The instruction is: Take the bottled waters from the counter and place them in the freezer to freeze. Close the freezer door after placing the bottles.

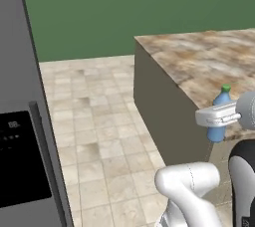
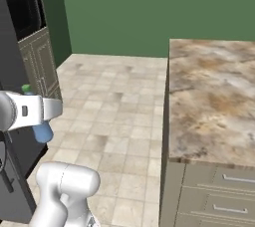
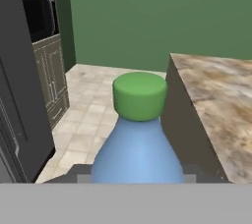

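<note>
I saw a green wall [image 2: 129, 12] up top, beige floor tiles [image 1: 94, 136] below, and dark panelled cabinets [image 2: 37, 56] (upper left).

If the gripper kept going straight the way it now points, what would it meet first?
The gripper, shut on the blue-tinted bottle, points over open tiled floor toward the green wall. The way looks free up to that wall; the counter lies to one side, though depth is unclear.

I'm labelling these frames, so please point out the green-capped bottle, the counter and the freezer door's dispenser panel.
green-capped bottle [image 3: 140, 95]: hand view, on its green cap.
counter [image 2: 214, 96]: right base view, on the bare marbled top.
dispenser panel [image 1: 17, 159]: left base view, on the black rectangle of the freezer door.
</note>
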### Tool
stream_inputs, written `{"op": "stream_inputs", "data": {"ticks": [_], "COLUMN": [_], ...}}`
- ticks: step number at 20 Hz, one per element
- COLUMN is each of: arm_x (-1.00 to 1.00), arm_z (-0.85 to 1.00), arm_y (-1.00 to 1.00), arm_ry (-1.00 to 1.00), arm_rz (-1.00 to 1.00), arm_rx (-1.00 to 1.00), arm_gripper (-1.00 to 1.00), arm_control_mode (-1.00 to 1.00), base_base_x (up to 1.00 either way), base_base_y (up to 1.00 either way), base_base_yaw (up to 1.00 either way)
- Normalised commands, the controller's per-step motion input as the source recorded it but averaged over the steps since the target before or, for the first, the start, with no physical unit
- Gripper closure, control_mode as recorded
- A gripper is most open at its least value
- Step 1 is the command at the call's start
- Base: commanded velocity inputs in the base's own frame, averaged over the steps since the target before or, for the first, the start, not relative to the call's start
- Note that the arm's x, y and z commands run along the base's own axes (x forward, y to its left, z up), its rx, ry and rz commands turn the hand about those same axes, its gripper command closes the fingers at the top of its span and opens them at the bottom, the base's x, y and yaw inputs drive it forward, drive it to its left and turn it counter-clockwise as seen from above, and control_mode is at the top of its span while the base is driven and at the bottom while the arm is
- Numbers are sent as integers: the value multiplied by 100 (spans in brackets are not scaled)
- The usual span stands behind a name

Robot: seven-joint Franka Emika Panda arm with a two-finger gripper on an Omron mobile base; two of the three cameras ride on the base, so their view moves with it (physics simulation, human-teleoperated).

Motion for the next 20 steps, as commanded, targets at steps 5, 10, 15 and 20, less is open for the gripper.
{"op": "stream_inputs", "data": {"ticks": [5,10,15,20], "arm_x": [0,0,0,0], "arm_z": [0,0,0,0], "arm_y": [0,0,0,0], "arm_ry": [0,0,0,0], "arm_rz": [0,0,0,0], "arm_rx": [0,0,0,0], "arm_gripper": [100,100,100,100], "arm_control_mode": [100,100,100,100], "base_base_x": [37,59,74,90], "base_base_y": [0,0,0,0], "base_base_yaw": [0,1,2,5]}}
